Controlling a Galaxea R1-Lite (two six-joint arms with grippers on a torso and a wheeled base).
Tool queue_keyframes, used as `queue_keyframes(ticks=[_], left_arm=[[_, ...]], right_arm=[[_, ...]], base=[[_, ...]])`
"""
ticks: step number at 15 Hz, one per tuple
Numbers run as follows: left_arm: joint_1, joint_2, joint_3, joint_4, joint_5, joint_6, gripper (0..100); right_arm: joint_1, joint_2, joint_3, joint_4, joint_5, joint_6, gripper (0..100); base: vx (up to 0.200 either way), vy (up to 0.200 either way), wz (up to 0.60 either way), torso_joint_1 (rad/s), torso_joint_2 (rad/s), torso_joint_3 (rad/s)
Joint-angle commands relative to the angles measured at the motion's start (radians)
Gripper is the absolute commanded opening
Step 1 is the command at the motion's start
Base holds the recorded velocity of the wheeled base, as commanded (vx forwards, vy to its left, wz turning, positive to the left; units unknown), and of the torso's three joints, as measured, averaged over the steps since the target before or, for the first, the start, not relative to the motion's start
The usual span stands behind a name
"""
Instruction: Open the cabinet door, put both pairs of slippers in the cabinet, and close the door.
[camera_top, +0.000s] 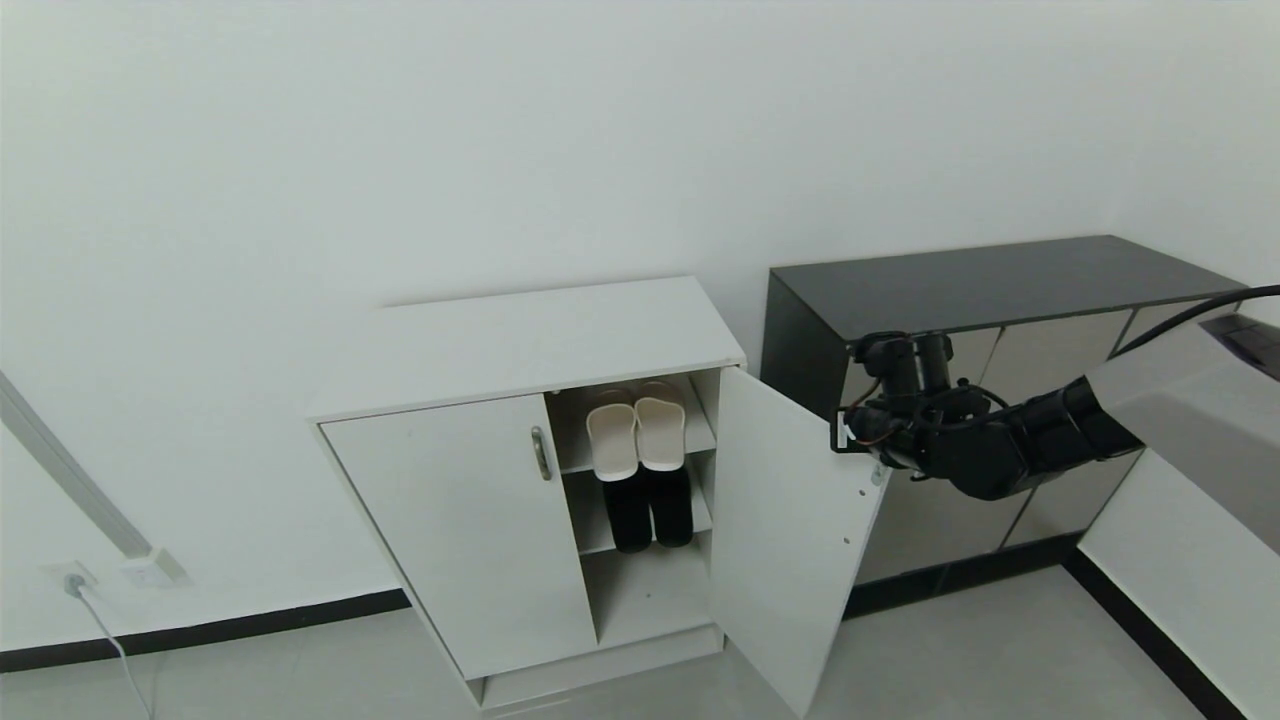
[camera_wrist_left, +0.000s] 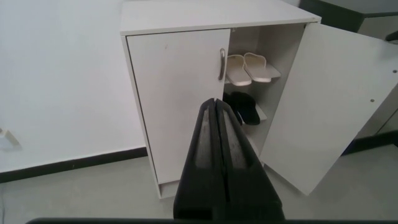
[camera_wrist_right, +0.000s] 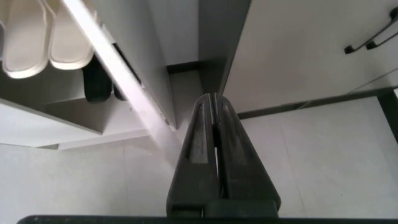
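right fingers (camera_wrist_right: 206, 118) pressed together, edge of open cabinet door (camera_top: 790, 540) just beside the tips | left fingers (camera_wrist_left: 208, 124) together, well short of cabinet (camera_top: 520, 340) | white slippers (camera_top: 636, 432) and black slippers (camera_top: 650, 510) shelved beyond the door | step, judged: closing | next: push door's outer face shut

closed left door (camera_top: 470, 530) hides that side of the cabinet (camera_top: 530, 340); black slippers (camera_top: 650, 510) have their far ends out of sight behind the white slippers (camera_top: 636, 436); right arm (camera_top: 1030, 435) covers part of the dark sideboard (camera_top: 1000, 280)
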Motion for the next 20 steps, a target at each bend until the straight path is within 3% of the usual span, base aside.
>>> queue_keyframes(ticks=[1,8,17,20], left_arm=[[0.0,0.001,0.0,0.0,0.0,-0.001,0],[0.0,0.001,0.0,0.0,0.0,-0.001,0],[0.001,0.001,0.0,0.0,0.0,-0.002,0],[0.001,0.001,0.0,0.0,0.002,-0.002,0]], right_arm=[[0.009,-0.001,0.009,-0.001,-0.001,0.0,0],[0.069,-0.026,0.059,-0.003,-0.001,0.0,0],[0.296,-0.084,0.154,-0.01,0.006,0.053,0],[0.37,-0.149,0.223,-0.036,0.11,0.081,0]], base=[[0.0,0.0,0.0,0.0,0.0,0.0],[0.0,0.0,0.0,0.0,0.0,0.0],[0.0,0.0,0.0,0.0,0.0,0.0],[0.0,0.0,0.0,0.0,0.0,0.0]])
